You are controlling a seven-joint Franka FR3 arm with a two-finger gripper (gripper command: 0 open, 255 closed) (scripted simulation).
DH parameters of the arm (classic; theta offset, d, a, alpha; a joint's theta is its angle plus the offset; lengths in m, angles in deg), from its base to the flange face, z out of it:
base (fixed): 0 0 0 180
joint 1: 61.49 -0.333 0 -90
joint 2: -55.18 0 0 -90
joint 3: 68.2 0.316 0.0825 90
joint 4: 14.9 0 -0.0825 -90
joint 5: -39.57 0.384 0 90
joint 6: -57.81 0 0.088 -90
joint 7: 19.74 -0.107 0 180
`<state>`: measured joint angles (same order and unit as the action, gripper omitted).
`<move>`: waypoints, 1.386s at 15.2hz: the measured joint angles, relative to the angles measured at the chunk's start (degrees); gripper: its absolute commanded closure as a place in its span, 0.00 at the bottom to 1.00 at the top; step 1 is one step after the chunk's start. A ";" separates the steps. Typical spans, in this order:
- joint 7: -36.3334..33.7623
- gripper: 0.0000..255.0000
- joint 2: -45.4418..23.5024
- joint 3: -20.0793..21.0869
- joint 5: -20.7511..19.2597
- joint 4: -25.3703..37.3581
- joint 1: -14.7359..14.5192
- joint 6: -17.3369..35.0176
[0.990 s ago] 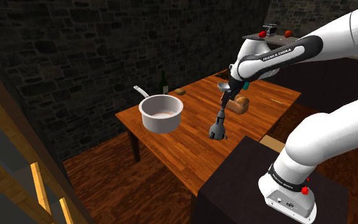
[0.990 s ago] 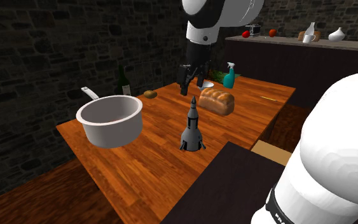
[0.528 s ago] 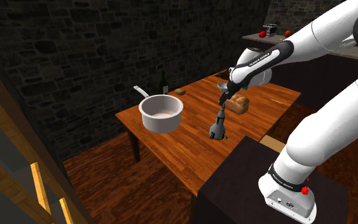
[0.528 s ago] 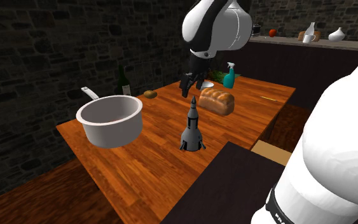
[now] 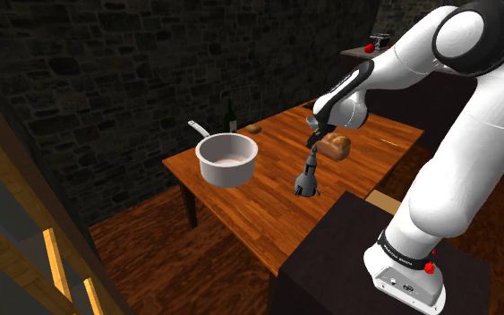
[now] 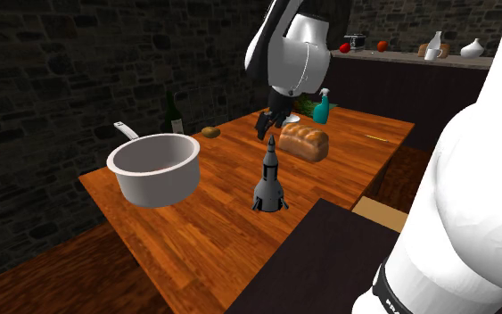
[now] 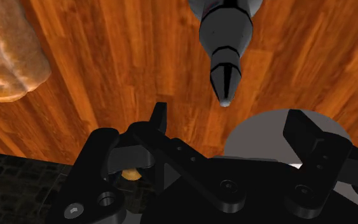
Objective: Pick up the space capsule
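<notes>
Shoulder view: bare desk flanks the space capsule from 6 to 8 o'clock; bread loaf close at 1 o'clock, pot well apart at 9.

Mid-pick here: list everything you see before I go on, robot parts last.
space capsule: one, dark grey, upright near the table's stand-side edge.
pot: one, white, handled, on the table.
bread loaf: one, brown, beyond the capsule.
bottle: one, dark, at the table's far edge.
spray bottle: one, teal, behind the loaf.
dish: one, grey, near the gripper.
table: one, wooden.
stand: one, dark box.
arm: one, white.
gripper: one, black, jaws apart, above the table beyond the capsule.
</notes>
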<state>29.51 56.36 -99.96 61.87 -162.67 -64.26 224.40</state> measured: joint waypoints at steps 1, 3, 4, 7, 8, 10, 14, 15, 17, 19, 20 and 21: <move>2.50 0.00 -1.14 0.03 3.06 0.25 -0.36 0.62; 7.16 0.00 -3.15 0.63 8.88 0.73 -0.56 1.57; 9.31 0.00 -4.17 1.21 11.69 1.03 -0.51 1.99; 13.41 1.00 -5.86 2.46 16.83 1.53 0.02 2.64; 13.80 1.00 -6.04 2.59 17.34 1.64 0.08 2.70; 14.14 1.00 -6.15 2.71 17.79 1.74 0.13 2.78; 14.14 1.00 -6.10 2.71 17.81 1.69 0.11 2.86; 14.11 1.00 -6.09 2.71 17.79 1.67 0.09 2.88; 12.88 1.00 -5.53 2.20 16.27 1.32 -0.18 2.68; 9.36 1.00 -3.99 0.88 11.75 0.81 -0.72 2.04; 7.00 1.00 -2.99 0.21 8.84 0.54 -0.96 1.63; 5.13 1.00 -2.16 -0.24 6.39 0.37 -1.00 1.22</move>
<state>34.63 54.19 -100.20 68.26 -162.29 -65.26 225.62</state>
